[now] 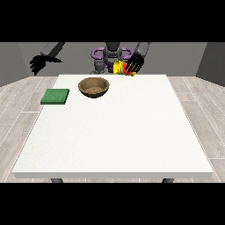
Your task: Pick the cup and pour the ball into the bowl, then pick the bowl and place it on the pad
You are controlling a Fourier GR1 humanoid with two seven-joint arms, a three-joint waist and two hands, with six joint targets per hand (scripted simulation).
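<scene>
A brown bowl (93, 87) stands on the white table (118, 132) near its far edge, left of centre. A green square pad (55, 96) lies flat at the table's far left. The hand at the view's right (134, 63) is raised above the far edge, its fingers curled round a yellow and red cup (119, 68) that lies tilted on its side, mouth pointing left towards the bowl. No ball shows anywhere. The hand at the view's left (38, 64) hangs in the air beyond the table's left corner, fingers relaxed and holding nothing.
The robot's grey torso with purple rings (110, 55) stands behind the table's far edge. Wooden floor surrounds the table on all sides.
</scene>
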